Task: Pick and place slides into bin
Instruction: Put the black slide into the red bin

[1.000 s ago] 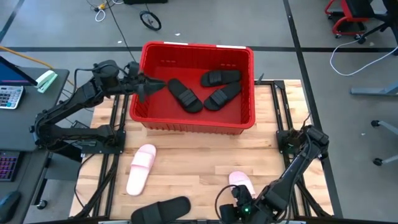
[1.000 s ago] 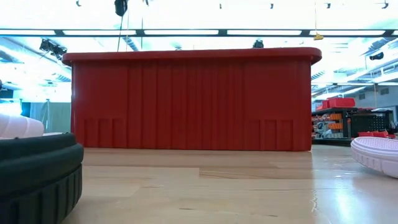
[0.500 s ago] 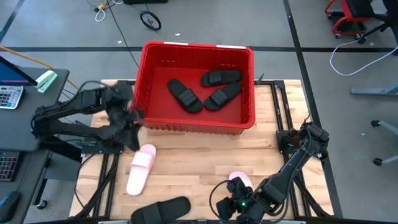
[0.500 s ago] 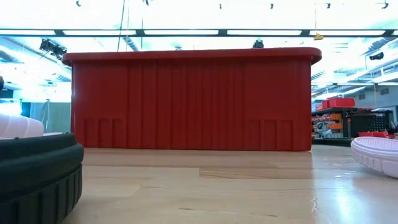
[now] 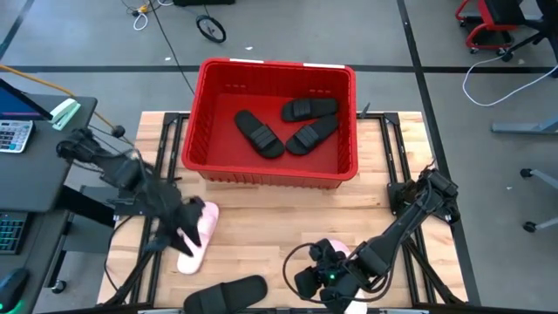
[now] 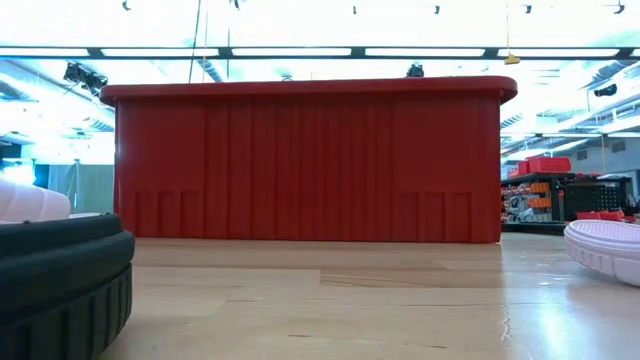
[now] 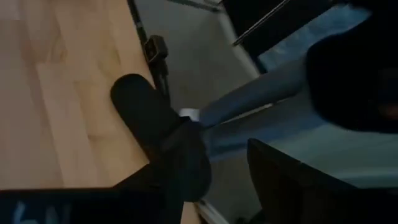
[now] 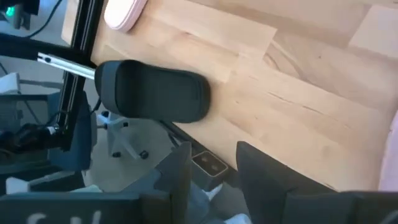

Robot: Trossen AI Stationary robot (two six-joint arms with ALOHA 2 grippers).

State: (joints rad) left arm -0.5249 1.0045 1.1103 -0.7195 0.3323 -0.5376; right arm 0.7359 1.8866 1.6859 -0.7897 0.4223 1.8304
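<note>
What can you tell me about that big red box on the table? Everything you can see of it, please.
The bin is a large rectangular red crate, plastic by its look, with a thick rounded rim and ribbed walls that narrow slightly toward the floor. It sits upright, open at the top, at the far end of the wooden table. Three black slides lie loose on its floor: one angled at the left, two nearer the right. Neither gripper touches it. The low view shows its long ribbed wall resting flat on the boards.
</note>
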